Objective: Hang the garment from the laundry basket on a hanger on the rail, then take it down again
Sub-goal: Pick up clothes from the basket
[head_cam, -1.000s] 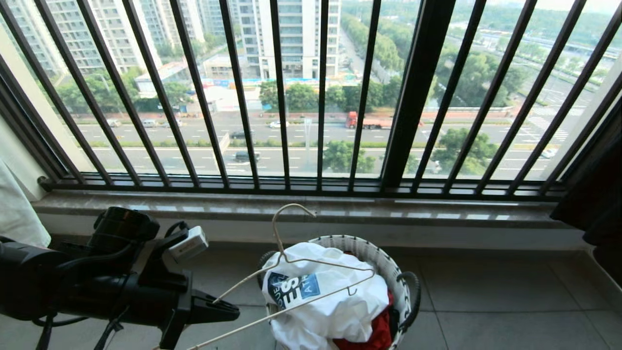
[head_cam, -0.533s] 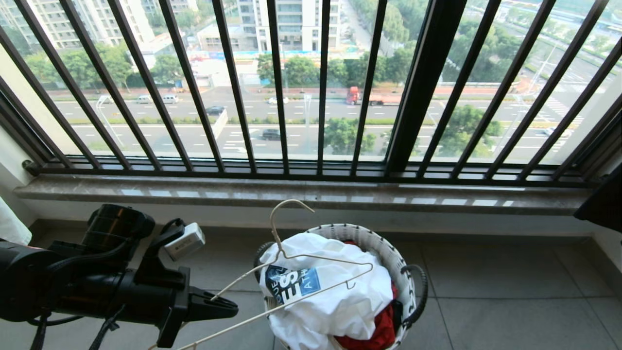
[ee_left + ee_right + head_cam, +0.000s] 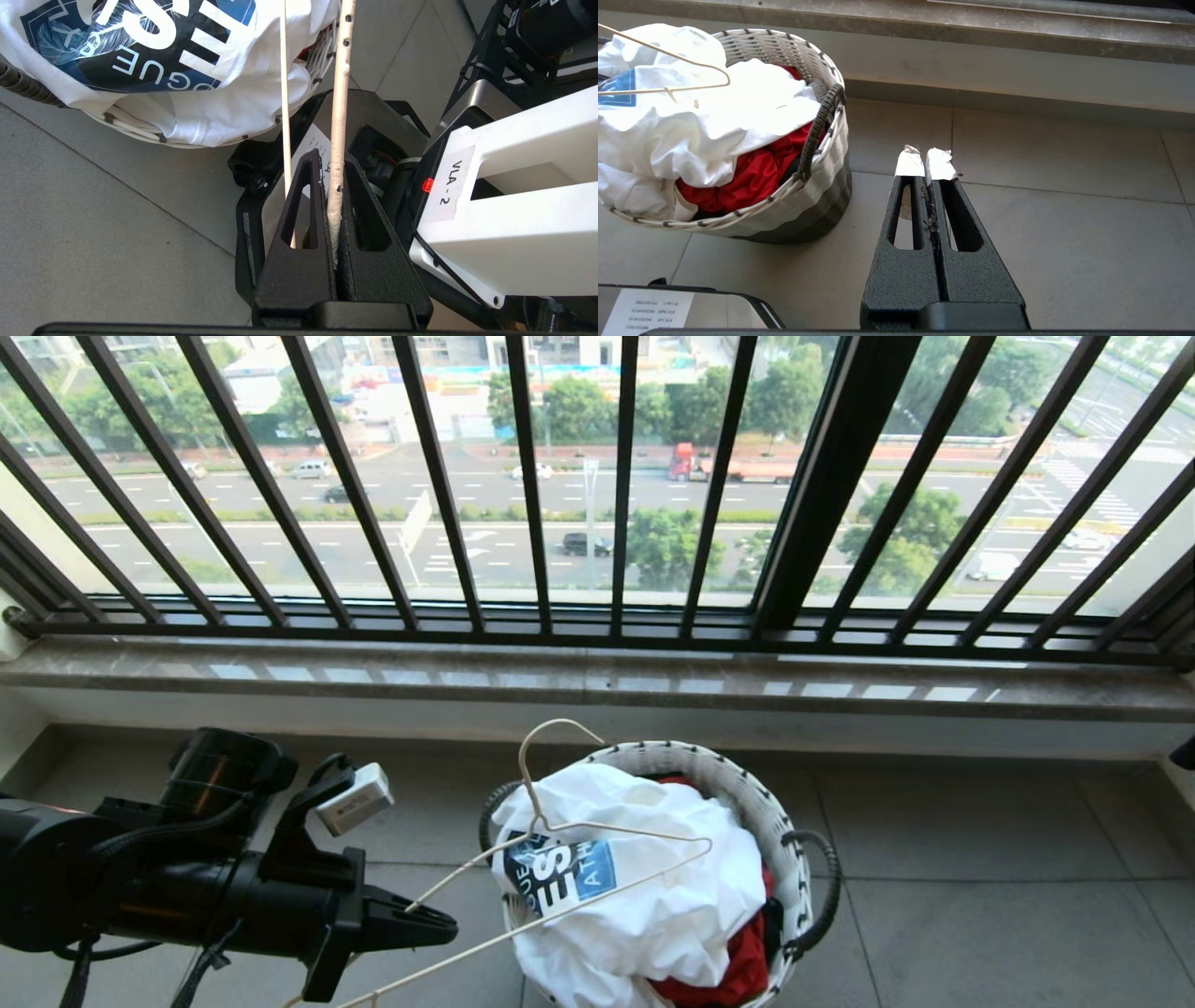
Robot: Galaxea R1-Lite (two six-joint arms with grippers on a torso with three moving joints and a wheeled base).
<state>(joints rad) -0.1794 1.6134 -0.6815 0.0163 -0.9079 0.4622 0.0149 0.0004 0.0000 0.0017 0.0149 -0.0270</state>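
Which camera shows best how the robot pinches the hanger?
The left wrist view: the left gripper is shut on the hanger wire. The head view shows most of the hanger; the right wrist view only its far end.

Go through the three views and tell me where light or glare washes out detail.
Head view: bright daylight through the window railing, with pale reflected patches along the stone sill. Right wrist view: the white T-shirt is bright, but its folds still show. Left wrist view: even light, the T-shirt print and the hanger wire stay crisp.
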